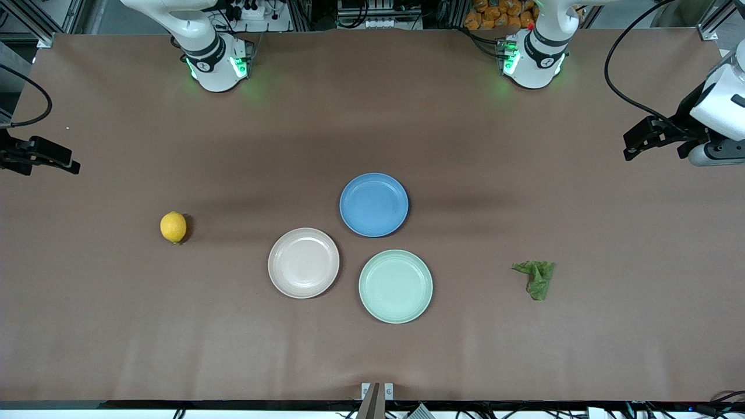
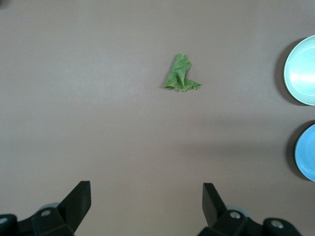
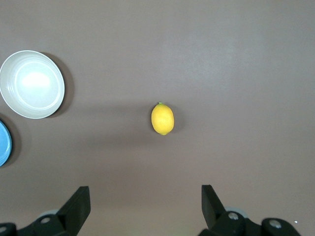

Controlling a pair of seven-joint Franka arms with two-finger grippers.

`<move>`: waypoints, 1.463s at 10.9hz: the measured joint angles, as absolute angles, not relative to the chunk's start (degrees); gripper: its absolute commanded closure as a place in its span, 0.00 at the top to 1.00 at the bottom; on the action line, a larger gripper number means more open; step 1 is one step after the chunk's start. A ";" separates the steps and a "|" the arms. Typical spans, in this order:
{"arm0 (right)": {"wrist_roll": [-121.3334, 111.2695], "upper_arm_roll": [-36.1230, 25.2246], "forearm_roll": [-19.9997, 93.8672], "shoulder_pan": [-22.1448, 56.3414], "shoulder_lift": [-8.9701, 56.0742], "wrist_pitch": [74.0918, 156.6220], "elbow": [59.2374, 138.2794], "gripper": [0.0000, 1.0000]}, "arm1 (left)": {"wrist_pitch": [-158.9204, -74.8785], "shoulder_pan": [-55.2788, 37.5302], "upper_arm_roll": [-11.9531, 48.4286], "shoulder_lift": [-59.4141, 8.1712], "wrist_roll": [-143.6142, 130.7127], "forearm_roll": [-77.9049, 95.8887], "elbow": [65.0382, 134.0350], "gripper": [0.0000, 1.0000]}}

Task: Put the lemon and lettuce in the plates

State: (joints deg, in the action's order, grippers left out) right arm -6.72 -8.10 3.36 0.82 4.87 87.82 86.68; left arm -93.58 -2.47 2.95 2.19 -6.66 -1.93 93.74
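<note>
The yellow lemon lies on the brown table toward the right arm's end; it also shows in the right wrist view. The green lettuce lies toward the left arm's end and shows in the left wrist view. The beige-pink plate and the mint green plate sit empty side by side at mid-table. My right gripper is open and empty, raised near the table's end, apart from the lemon. My left gripper is open and empty, raised near its own end, apart from the lettuce.
A blue plate sits empty, touching range of both other plates and farther from the front camera. Bare brown table lies between each plate and the lemon or lettuce. The arm bases stand along the table's back edge.
</note>
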 measured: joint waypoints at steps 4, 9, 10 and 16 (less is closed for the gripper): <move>-6.72 -8.10 3.36 0.82 4.87 87.82 86.68 1.00 | -93.47 -2.46 2.94 2.01 -6.66 -1.93 93.74 1.00; -6.72 -8.15 3.36 0.72 4.87 87.70 86.68 1.00 | -93.28 -2.48 2.96 -2.32 -6.66 -1.93 94.00 1.00; -6.72 -8.16 3.36 0.70 4.90 87.57 86.72 1.00 | -93.46 -2.48 2.97 -3.79 -6.66 -1.93 94.01 1.00; -6.72 -8.12 3.39 0.71 7.01 88.45 87.00 1.00 | -98.10 -2.63 3.08 -12.07 -6.66 -1.93 94.04 1.00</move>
